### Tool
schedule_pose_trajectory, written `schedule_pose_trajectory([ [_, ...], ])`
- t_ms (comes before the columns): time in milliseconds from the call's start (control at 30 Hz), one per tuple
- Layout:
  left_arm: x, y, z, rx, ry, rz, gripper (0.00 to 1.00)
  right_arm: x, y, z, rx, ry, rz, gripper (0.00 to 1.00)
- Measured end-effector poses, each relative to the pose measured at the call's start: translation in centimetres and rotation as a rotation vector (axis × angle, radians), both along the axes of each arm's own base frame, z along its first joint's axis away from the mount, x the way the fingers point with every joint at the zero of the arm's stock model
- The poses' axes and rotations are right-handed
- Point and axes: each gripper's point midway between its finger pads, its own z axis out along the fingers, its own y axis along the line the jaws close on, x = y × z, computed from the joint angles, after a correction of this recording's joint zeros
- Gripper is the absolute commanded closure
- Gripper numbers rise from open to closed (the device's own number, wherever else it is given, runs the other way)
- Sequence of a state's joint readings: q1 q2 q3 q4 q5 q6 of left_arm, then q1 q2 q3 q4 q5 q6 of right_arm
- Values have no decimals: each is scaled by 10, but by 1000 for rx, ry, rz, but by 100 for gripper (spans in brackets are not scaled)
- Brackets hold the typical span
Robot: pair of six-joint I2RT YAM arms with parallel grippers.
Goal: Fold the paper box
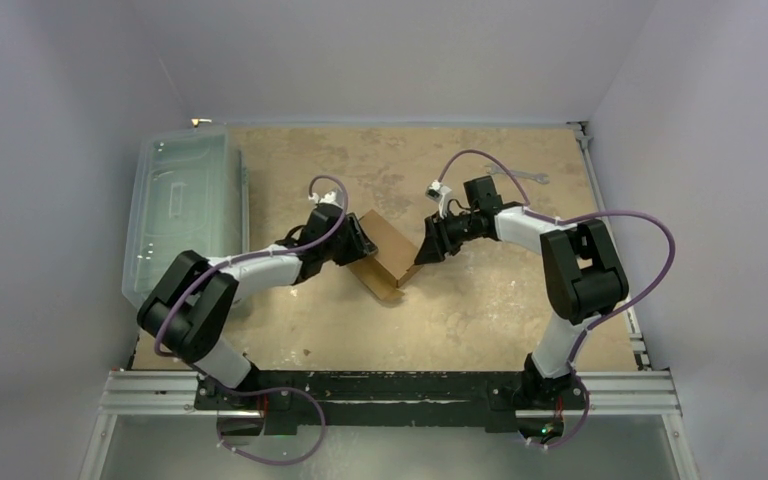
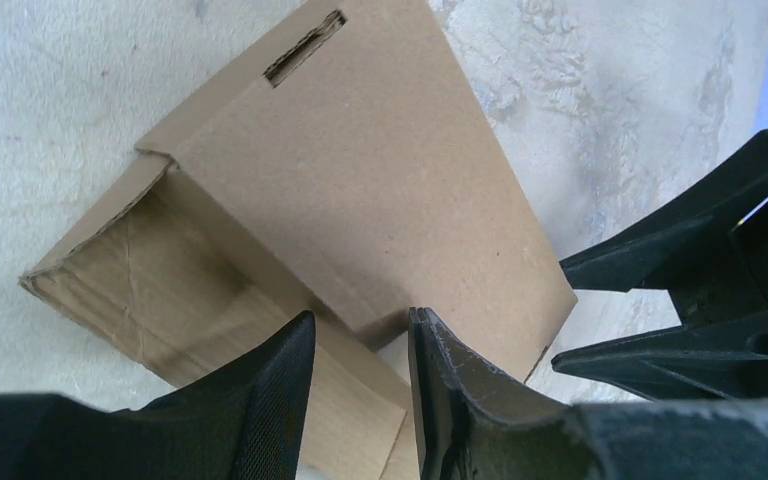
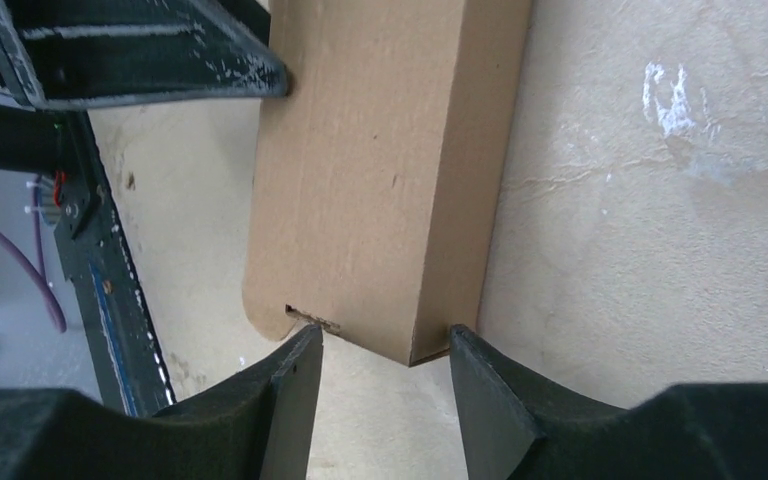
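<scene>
Left pincer [image 2: 360, 370] part open at a panel edge of the paper box [image 1: 380, 258]; right pincer [image 3: 380, 385] half-spread, straddling the opposite end, contact unclear. Mid-fold, likely: walls raised, lid not yet shut. Next probably needs the right pincer pressing its flap over. Box mid-counter [image 1: 480, 310] between pincers, long axis diagonal, away from the bin [image 1: 180, 210].

A lab test cell: plain white walls [image 1: 80, 80] enclosing a scuffed table [image 1: 480, 320].
</scene>
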State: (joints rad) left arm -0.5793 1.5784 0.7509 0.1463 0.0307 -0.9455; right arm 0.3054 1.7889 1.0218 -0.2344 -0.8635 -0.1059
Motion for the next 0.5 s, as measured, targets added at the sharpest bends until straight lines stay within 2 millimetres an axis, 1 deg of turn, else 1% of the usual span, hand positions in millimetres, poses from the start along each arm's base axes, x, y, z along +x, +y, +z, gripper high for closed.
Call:
schedule_pose_trajectory([
  [67, 1, 1, 3, 27, -21, -33, 60, -2, -1, 0, -9, -1, 12, 41],
  [167, -6, 6, 13, 74, -73, -102, 53, -1, -4, 3, -24, -34, 37, 35],
  [200, -10, 10, 21, 86, -102, -126, 51, -1, -5, 6, -31, -58, 45, 34],
  [267, -19, 15, 43, 91, -178, -167, 44, -1, -9, 18, -47, -126, 65, 32],
  [300, -23, 17, 53, 89, -215, -184, 39, 0, -10, 25, -49, -162, 76, 31],
  [333, -27, 19, 65, 82, -263, -202, 30, 0, -12, 35, -51, -217, 98, 30],
  [400, -39, 22, 85, 50, -355, -236, 8, 1, -14, 53, -51, -314, 144, 30],
  [433, -46, 23, 90, 25, -395, -249, 2, 0, -14, 63, -49, -375, 176, 29],
  [500, -59, 25, 91, -30, -445, -259, 1, -3, -16, 78, -47, -464, 224, 29],
])
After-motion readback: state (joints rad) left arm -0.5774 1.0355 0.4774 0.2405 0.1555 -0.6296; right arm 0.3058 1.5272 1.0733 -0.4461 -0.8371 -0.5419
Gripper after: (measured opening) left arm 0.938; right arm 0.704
